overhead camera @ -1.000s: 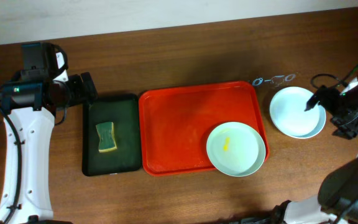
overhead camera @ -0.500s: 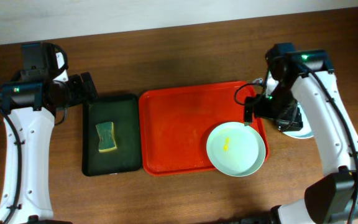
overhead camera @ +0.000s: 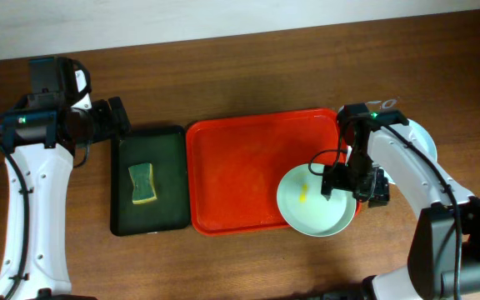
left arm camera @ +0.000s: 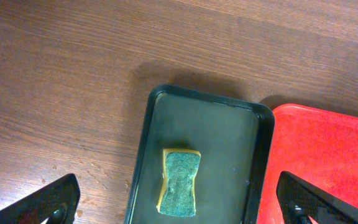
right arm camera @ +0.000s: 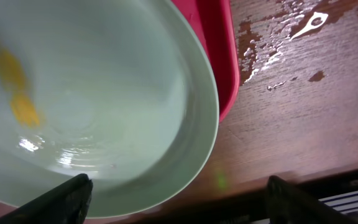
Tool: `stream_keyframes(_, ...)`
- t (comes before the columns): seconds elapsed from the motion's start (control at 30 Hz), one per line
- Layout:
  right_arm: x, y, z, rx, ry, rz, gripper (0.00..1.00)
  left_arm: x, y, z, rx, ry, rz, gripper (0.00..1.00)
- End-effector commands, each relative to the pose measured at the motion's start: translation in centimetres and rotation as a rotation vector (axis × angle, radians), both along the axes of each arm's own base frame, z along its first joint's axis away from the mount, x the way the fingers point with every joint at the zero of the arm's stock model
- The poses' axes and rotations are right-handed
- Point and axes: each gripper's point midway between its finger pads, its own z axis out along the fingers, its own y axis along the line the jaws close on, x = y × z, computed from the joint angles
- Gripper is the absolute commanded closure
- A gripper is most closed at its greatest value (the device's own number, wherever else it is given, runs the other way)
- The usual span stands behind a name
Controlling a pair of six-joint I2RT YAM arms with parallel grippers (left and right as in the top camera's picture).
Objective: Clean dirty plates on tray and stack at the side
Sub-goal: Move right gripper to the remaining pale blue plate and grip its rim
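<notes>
Change since the earlier frames: the right arm (overhead camera: 407, 167) has swung in from the table's far right, and the right gripper (overhead camera: 333, 178) now hangs over the red tray's right end. The left arm (overhead camera: 32, 192) has not shifted.

Table (overhead camera: 248, 67): brown wood, with wet patches just past the tray rim in the right wrist view.

Red tray (overhead camera: 240, 175): runs from under the right gripper toward the left arm.

Dark tray (overhead camera: 167, 179): ahead of the left gripper (overhead camera: 117, 117), just beside the red tray.

Mint plate (overhead camera: 315, 215): directly below the right gripper, on the red tray's right end, its rim reaching over the tray's raised rim.

Pale plate (overhead camera: 422, 138): on the table, on the right gripper's far side from the tray, partly hidden by the right arm.

Sponge (overhead camera: 143, 183): in the dark tray, ahead of the left gripper, apart from its fingers.

Smear (overhead camera: 304, 193): yellow, on the mint plate, just beside the right gripper on its tray side.

Right gripper: fingers spread wide, grasping nothing. Left gripper: likewise released and spread.
</notes>
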Motion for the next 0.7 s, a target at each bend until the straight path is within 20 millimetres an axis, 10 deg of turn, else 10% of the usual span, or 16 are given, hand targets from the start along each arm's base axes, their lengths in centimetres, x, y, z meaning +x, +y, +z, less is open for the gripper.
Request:
stream_keyframes(0.0,-0.6,-0.3,-0.4,-0.03,0.011,0.0,0.23,0.1,0.0,0.0,-0.004,-0.002,0.001,0.01)
stream_keyframes(0.27,-1.7,-0.4,-3.6,-0.057,0.003,-0.115,0.43,0.1,0.0,0.0,-0.004,-0.002,0.001,0.01)
stream_keyframes(0.4,-2.4,-0.4,-4.2,-0.062,0.019,-0.128,0.94,0.1,0.0,0.0,-0.004,-0.002,0.001,0.01)
stream_keyframes(0.67,0.4,5.0,-4.2,0.254,-0.071,-0.183,0.96,0.1,0.0,0.0,-0.004,-0.002,0.0,0.01)
